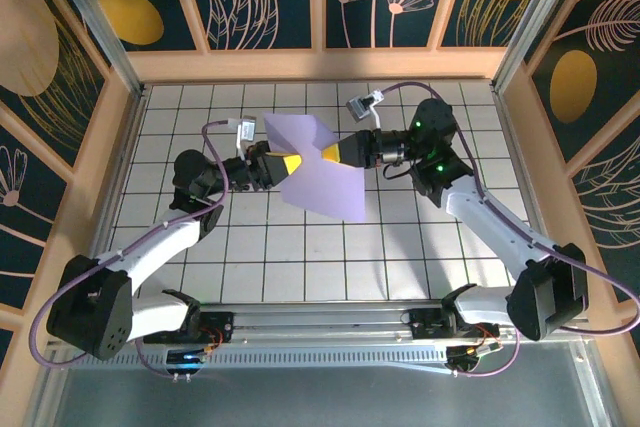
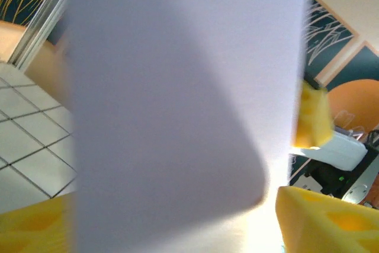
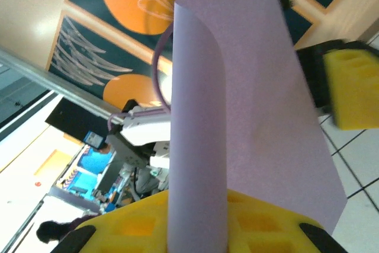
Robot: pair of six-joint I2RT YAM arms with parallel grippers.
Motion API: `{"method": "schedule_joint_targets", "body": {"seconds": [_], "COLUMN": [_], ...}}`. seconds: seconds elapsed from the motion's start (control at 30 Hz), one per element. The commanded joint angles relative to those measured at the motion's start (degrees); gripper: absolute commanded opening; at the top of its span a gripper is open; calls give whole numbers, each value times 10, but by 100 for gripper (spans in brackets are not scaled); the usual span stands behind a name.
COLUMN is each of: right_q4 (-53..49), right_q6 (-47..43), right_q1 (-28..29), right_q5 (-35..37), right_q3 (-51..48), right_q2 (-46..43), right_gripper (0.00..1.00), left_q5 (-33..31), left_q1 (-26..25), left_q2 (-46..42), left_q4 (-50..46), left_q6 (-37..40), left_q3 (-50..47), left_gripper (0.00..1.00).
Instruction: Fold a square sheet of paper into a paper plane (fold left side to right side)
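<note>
Aloft over mid-table: square sheet of paper (image 1: 322, 177), long axis far-left to near-right. Its right edge sits pinched in right gripper (image 1: 333, 154). Left gripper (image 1: 288, 164) straddles left edge, pads apart, not yet gripping.

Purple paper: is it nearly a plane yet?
Barely started. The paper is bent over softly, with no sharp crease showing. The right pincer pinches it in the air; the left pincer sits open around its edge. All the plane folds are left.
</note>
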Motion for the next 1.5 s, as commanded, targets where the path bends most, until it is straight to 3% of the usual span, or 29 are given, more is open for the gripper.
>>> {"method": "schedule_joint_targets", "body": {"seconds": [0.0,0.13,0.23,0.33,0.43,0.73,0.93,1.07,1.27,1.47], "right_q4": [-31,-71,-89,-93,-117,-276,-345,-336,-307,-289], "right_q6": [-44,-76,-92,-97,-119,-256,-324,-329,-320,-304], "right_q1": [-36,-59,-74,-87,-94,-159,-184,-184,-167,-104], "right_q5": [6,4,6,12,23,184,350,391,381,375], "right_q3": [17,17,16,14,15,3,-33,-62,-93,-96], "right_q2": [-1,6,9,12,15,12,28,41,76,142], "right_gripper": [22,22,23,24,33,67,74,74,68,48], "left_q5": [23,21,21,15,4,-70,-87,-118,-139,-153], "left_q1": [0,0,0,0,0,0,-1,-2,-9,-11], "left_q2": [-10,-17,-18,-19,-19,11,69,104,174,232], "left_q4": [10,-47,-81,-113,-141,-297,-275,-313,-381,-441], "left_q6": [27,58,74,89,98,112,61,82,117,155], "left_q3": [22,33,37,41,45,64,18,5,8,23], "left_gripper": [53,27,23,12,3,0,0,0,0,0]}}
